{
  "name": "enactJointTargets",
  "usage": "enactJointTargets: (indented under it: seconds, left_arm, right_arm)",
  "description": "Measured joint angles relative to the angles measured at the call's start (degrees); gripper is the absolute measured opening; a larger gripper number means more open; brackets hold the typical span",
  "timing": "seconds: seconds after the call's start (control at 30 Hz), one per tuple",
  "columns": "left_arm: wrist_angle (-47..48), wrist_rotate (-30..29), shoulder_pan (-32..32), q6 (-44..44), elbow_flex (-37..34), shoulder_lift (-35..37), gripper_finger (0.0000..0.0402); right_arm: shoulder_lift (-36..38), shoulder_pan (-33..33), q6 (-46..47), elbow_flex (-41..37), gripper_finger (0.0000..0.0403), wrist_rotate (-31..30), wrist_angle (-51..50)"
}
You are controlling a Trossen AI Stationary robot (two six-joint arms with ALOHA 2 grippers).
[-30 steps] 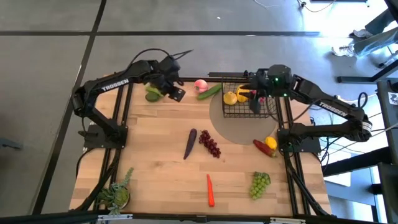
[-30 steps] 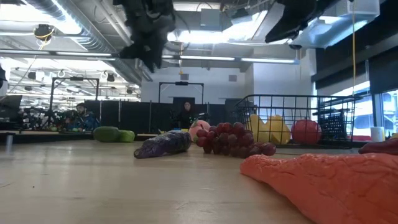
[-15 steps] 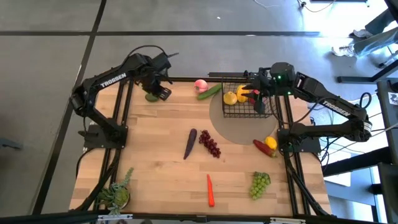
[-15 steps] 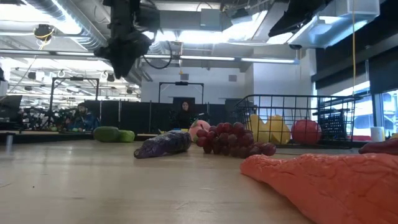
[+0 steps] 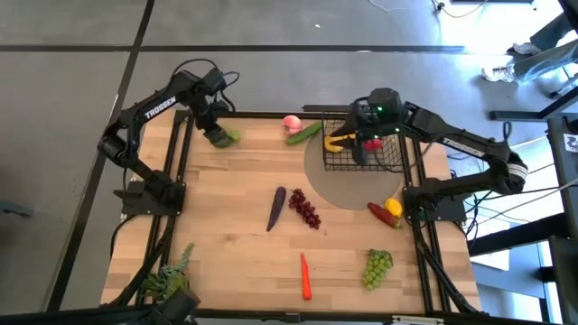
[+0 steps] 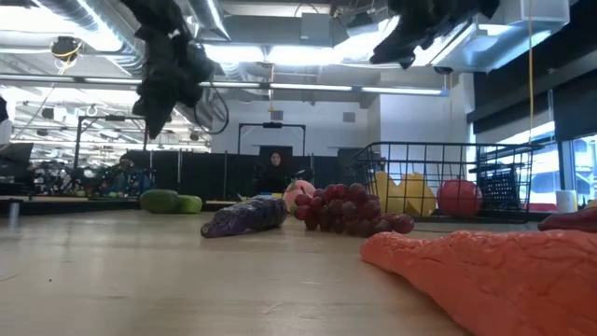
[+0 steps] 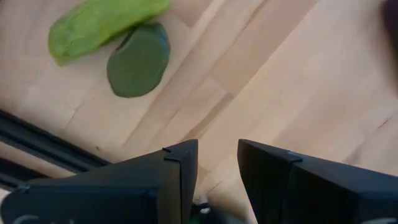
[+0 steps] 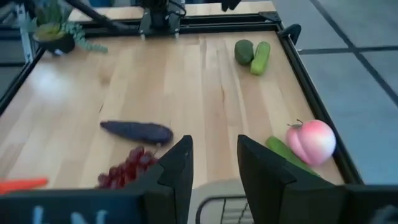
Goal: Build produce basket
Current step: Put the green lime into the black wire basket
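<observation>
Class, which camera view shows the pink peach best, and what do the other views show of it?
The right wrist view: the pink peach shows large and unobstructed beside the cucumber. The high view shows it small; the low view half hides it behind the grapes; the left wrist view misses it.

Your left tool has swung toward 9 o'clock near the avocado; your right tool shifted likewise over the basket.

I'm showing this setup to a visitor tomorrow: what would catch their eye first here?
Probably the black wire basket at the table's far right, already holding yellow and red produce, with the right gripper above it. Next, the loose pieces on the wood: eggplant and dark grapes mid-table, carrot and green grapes near the front.
</observation>
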State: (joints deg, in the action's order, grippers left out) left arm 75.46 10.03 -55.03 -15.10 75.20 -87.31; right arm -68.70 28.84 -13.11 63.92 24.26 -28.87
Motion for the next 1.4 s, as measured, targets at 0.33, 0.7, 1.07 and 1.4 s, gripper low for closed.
enactJointTargets:
  seconds: [0.33, 0.7, 1.07, 1.4]
  left_arm:
    - [-2.96, 0.24, -0.69, -6.09, -3.19, 0.00, 0.0102]
    - [-5.01, 3.07, -0.71, -6.53, -3.19, 0.00, 0.0102]
    - [-5.26, 3.00, -0.70, -6.18, -3.19, 0.00, 0.0102]
    - [-5.33, 2.68, -0.45, -6.27, -3.19, 0.00, 0.0102]
  right_arm:
    - [-7.90, -0.52, 7.02, 0.00, 0.0118, -0.53, 10.58]
    - [-10.50, -0.54, 6.87, 0.00, 0.0118, -6.56, 11.46]
    - [-10.48, -0.55, 6.72, 0.00, 0.0118, -6.63, 11.36]
    - [-10.48, -0.55, 6.68, 0.00, 0.0118, -6.65, 11.32]
